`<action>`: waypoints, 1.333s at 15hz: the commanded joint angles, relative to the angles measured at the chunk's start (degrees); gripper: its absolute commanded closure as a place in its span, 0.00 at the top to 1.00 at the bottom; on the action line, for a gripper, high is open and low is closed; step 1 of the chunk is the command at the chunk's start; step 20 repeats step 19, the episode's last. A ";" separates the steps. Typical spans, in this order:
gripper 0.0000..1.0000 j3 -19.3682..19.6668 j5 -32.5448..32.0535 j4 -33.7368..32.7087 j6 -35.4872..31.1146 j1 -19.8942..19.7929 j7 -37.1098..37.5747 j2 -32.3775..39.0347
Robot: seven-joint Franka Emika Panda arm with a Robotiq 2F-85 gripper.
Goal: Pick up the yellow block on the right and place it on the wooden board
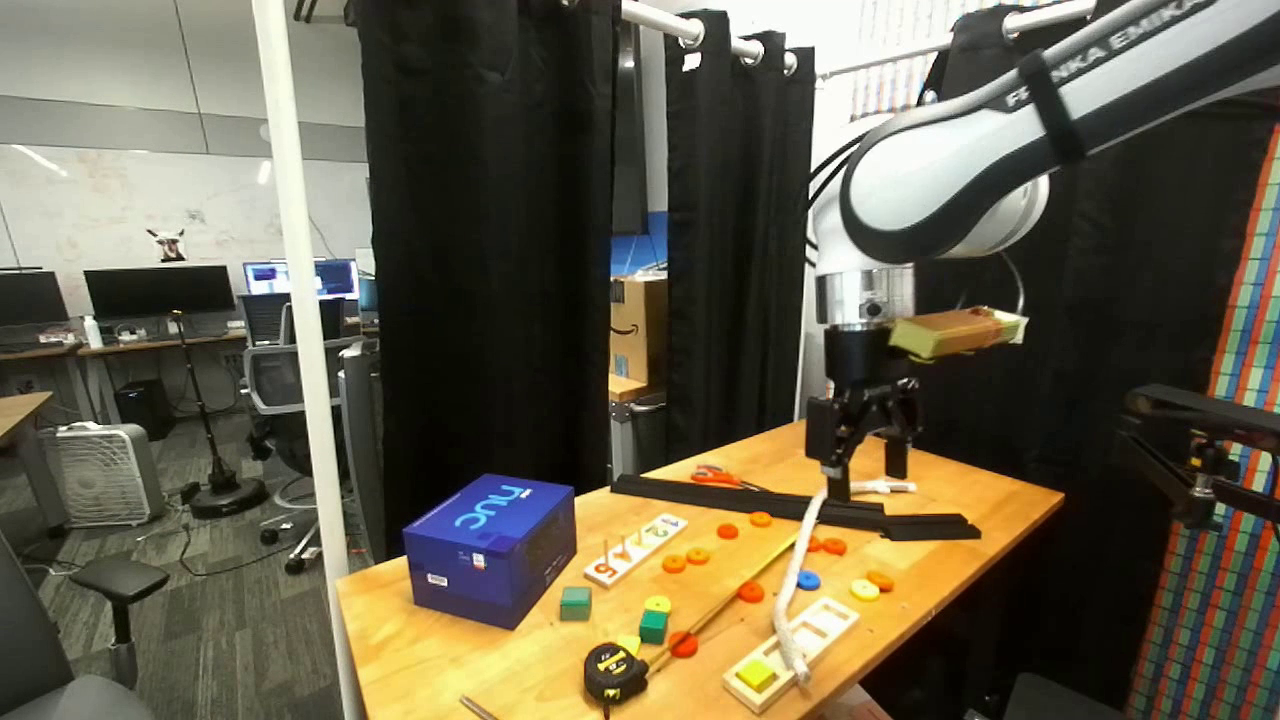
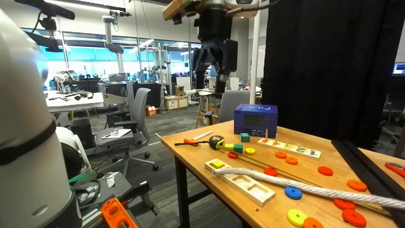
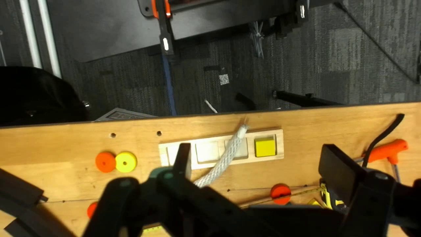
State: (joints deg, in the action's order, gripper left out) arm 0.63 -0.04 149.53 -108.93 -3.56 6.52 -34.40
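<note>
Plainly, one Robotiq gripper point(image 2: 210, 85): fingers spread, nothing grasped; it hung well above the tabletop point(image 3: 329, 125).

Item, below it: one wooden board point(image 3: 221, 148) with recessed compartments, its long axis roughly parallel to the line from fingertip to fingertip.

Item, in the board's end compartment: one yellow block point(image 3: 265, 147), shown in the wrist view between the two fingers.

Item, across the board: one white braided rope point(image 2: 275, 178), its end near that block.

Item, below the gripper and toward one finger's side: one loose yellow block point(image 2: 228, 147), crowded between a tape measure point(image 2: 216, 142) and a green block point(image 2: 238, 148). Whether they touched, and how its long axis ran, I could not make out from where I stood.

Remark: "on the right" fitted either yellow block, depending on standpoint. Were the seated one meant, I judged the placing done. Were the loose one meant, the coming move looked to hinge on its lying off to one side of the gripper: a sideways shift, then a descent, with tight room for both fingers among the neighbours.
</note>
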 commanded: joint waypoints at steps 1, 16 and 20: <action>1.00 0.92 -3.55 1.97 7.11 0.36 -6.38 -11.47; 1.00 4.81 -1.64 0.71 17.11 0.83 -11.68 -21.37; 1.00 4.81 -1.62 0.71 17.17 0.81 -11.58 -21.37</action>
